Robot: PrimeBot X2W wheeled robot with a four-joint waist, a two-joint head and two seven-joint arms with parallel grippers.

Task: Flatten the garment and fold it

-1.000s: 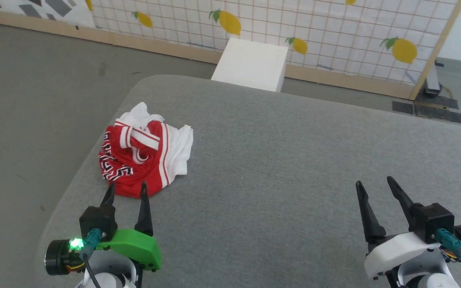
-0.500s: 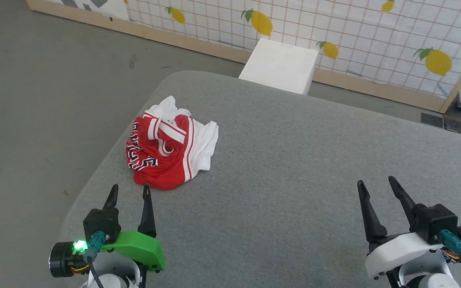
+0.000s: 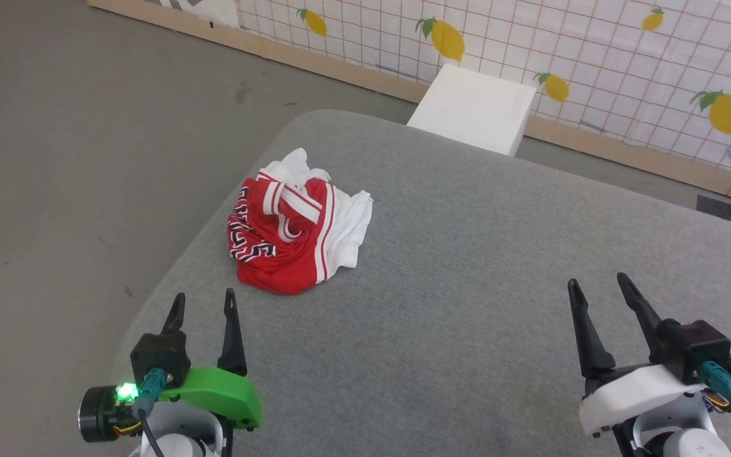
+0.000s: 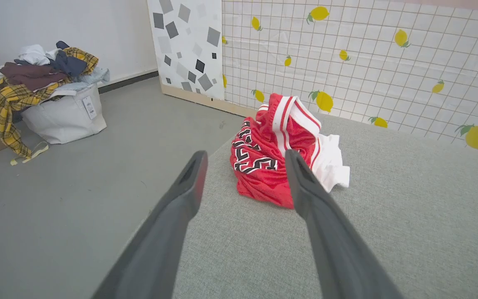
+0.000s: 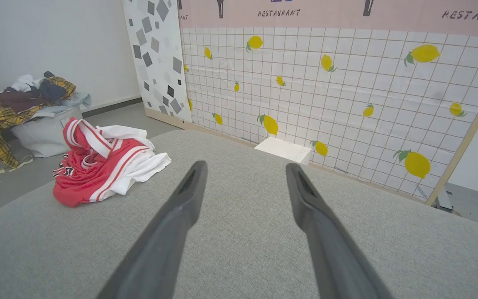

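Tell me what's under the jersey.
The jersey lies crumpled on the grey table, near its left edge, and the grey surface shows all around it. The bunched fabric hides the spot beneath, so whether anything else lies under it cannot be seen.

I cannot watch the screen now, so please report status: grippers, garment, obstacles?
Left gripper open, empty, just short of garment. Right gripper open, empty, far to the side. Garment crumpled near table left edge. No obstacle between.
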